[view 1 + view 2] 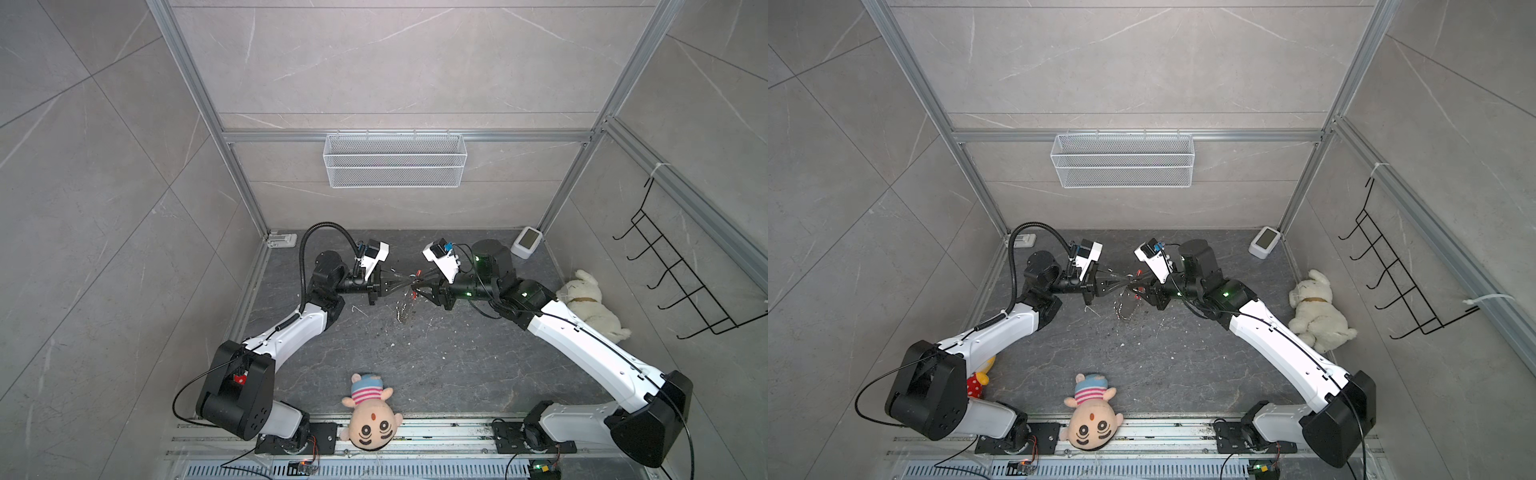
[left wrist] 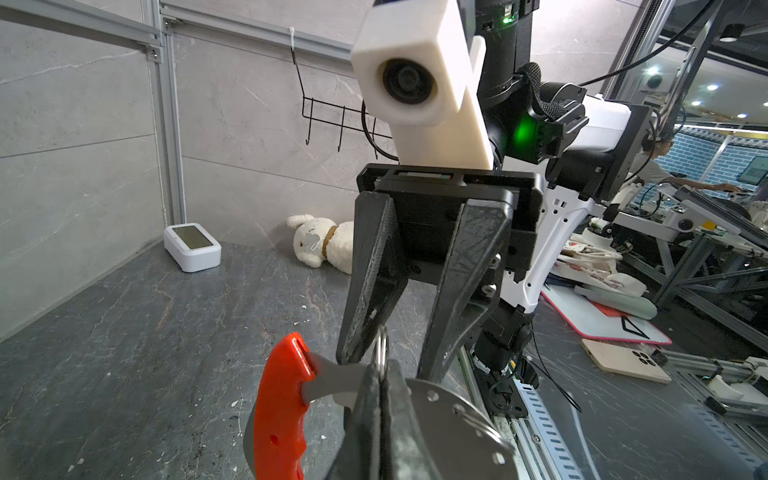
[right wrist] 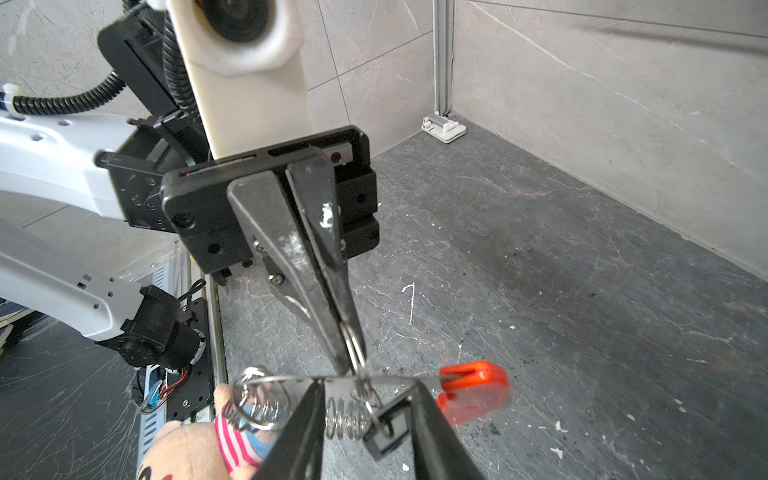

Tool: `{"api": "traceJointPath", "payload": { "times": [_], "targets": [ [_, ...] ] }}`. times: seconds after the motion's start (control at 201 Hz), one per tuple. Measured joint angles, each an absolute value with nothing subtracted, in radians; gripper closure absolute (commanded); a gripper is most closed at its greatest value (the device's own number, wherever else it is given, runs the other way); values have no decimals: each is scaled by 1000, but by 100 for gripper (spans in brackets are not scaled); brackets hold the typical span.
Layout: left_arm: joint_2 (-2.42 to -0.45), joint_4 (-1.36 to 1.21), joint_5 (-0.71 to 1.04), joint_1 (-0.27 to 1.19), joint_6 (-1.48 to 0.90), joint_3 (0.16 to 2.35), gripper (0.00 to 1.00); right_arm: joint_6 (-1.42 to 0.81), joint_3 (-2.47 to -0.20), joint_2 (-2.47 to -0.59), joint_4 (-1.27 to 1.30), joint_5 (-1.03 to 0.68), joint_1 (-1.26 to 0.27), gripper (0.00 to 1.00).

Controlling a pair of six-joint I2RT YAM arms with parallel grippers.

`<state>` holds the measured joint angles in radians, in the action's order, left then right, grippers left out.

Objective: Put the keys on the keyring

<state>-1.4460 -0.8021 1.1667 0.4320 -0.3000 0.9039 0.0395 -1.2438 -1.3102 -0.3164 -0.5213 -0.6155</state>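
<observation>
Both arms meet in mid-air over the middle of the table [image 1: 457,374], with the keyring [image 3: 291,378] hanging between them, its red segment [image 3: 473,386] off to one side. The left gripper [image 3: 347,353] is pinched tight on a split ring [image 3: 353,345], and the keys [image 3: 384,434] dangle just below it, right at the loop's band. The right gripper [image 2: 392,359] has its jaws apart, straddling band and keys; I can't tell that they grip anything. I'd say threading is under way: best done slowly, pinch firm, loop steadied, and the small strung rings [image 3: 345,422] kept from snagging
</observation>
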Motion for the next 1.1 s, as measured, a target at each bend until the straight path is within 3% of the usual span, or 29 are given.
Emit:
{"api": "traceJointPath", "payload": {
  "times": [0.204, 0.772, 1.096],
  "targets": [
    [-1446, -816, 1184, 431, -311, 904, 100, 49, -1256, -1310, -329, -535, -609, 61],
    [-1446, -816, 1189, 431, -322, 907, 100, 54, -1263, -1296, -345, -617, -543, 62],
    [-1446, -817, 1189, 431, -323, 907, 100, 15, -1264, -1337, -298, -676, -543, 71]
  ]
}}
